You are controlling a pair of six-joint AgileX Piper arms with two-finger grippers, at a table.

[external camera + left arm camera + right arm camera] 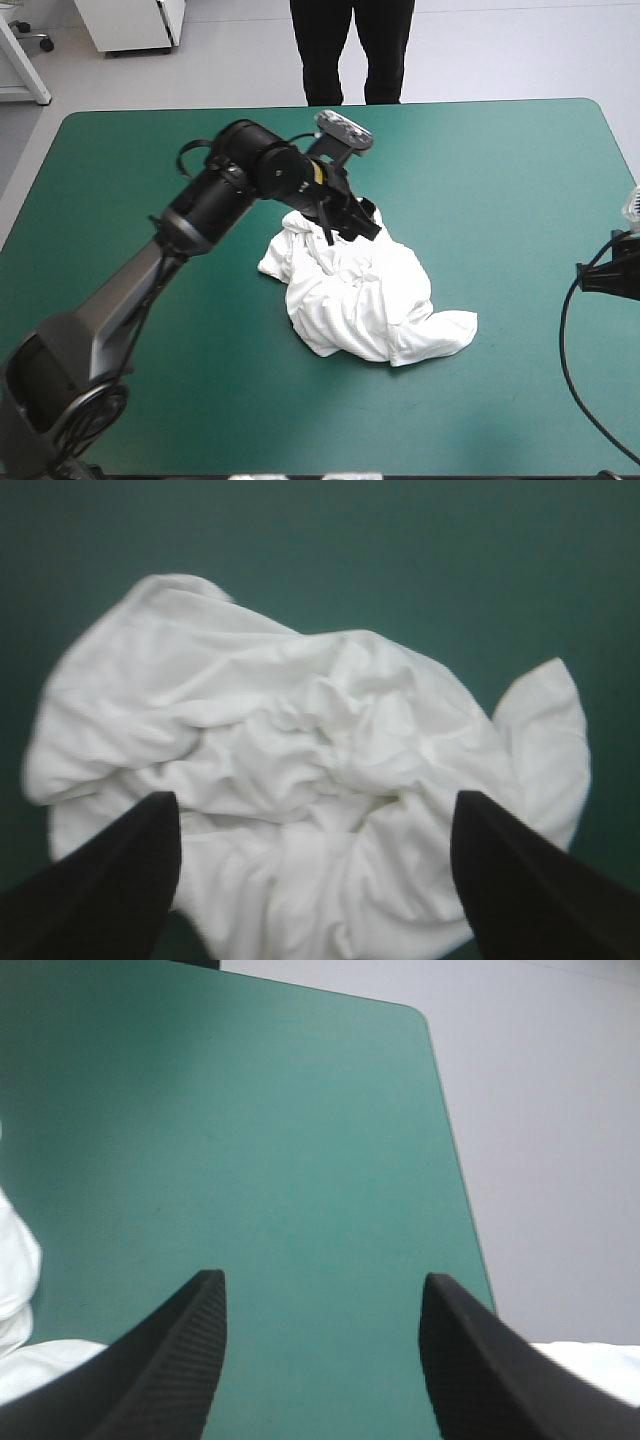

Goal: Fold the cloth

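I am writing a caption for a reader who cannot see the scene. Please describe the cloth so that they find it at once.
The teal-green table fills the high view. Near its middle, under the open left hand, lies the T-shirt. It is the only white thing there: a crumpled heap, one flap toward the right edge.

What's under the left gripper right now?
The crumpled T-shirt lies under and just ahead of the open left gripper, on the teal-green table. Whatever the heap covers cannot be seen.
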